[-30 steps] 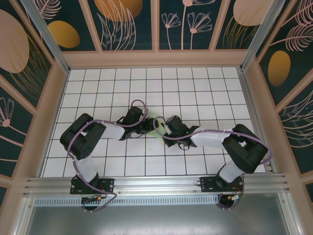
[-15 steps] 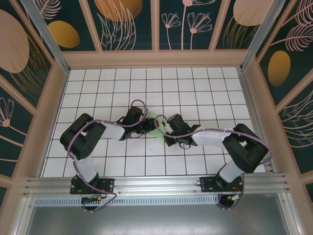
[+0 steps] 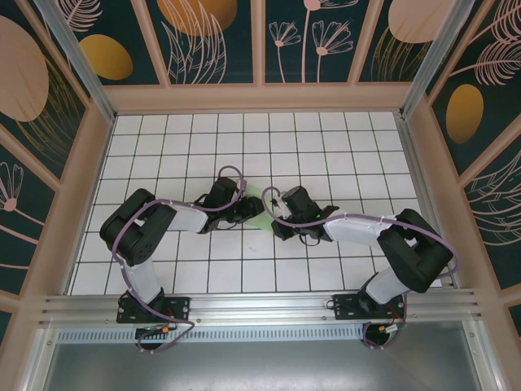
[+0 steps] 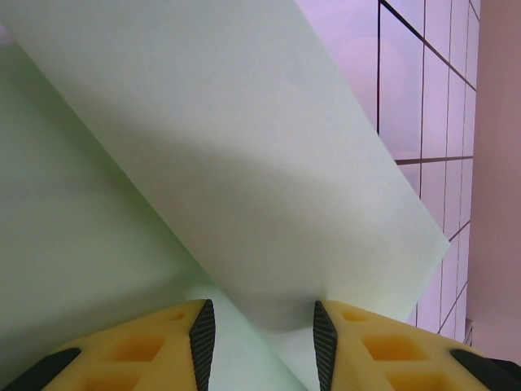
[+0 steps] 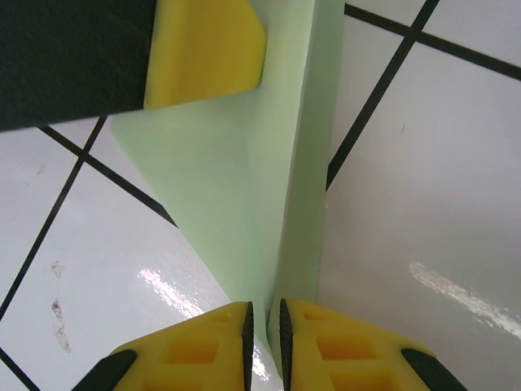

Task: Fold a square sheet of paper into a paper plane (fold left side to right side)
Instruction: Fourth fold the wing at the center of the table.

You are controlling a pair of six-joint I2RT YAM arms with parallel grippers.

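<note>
The paper (image 3: 257, 200) lies near the middle of the table (image 3: 342, 147), a pale green, partly folded shape caught between the two claws. In the right wrist view its raised crease runs from 6 o'clock up toward 12, straight away from the right claw (image 5: 264, 324). That claw's two yellow fingers stand almost together, around the near end of the crease but not yet pinching it. A flap slopes off toward 9 o'clock and lies flat on the table. At 11 o'clock in that view, one yellow fingertip (image 5: 203, 49) of the left claw (image 4: 259, 330) rests on the far end of the paper. The left claw's fingers are parted, with a lifted flap passing between them unsqueezed; I judge it is pinning the paper, not gripping it. From above, the paper sits at 10 o'clock of the right claw and 2 o'clock of the left. The coming fold should carry the left side toward 3 o'clock, hinging on that crease.
</note>
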